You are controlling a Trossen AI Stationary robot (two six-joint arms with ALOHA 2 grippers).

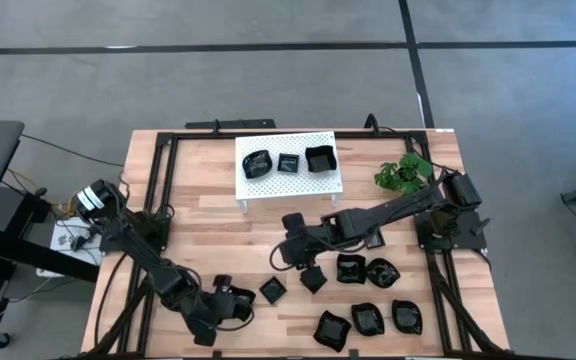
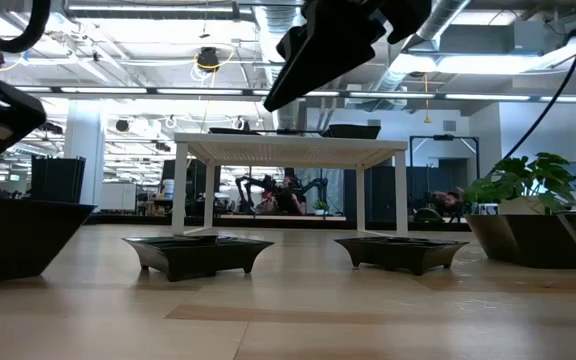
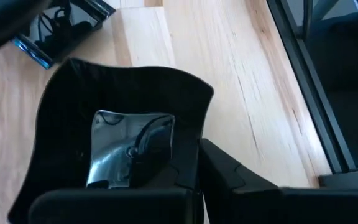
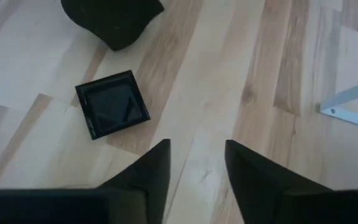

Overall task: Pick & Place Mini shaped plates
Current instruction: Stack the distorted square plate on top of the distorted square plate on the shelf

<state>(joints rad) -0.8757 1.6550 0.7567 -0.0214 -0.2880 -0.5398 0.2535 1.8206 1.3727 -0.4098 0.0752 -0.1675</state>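
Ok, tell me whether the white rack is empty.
No: three black plates sit on the rack in the high view.

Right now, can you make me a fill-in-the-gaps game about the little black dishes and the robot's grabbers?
1. The white rack has ___ black dishes on top.
2. The left gripper is shut on a ___ dish.
3. The right gripper is ___ and holds nothing.
4. The green plant stands beside the ___ arm.

Missing words: three; black; open; right
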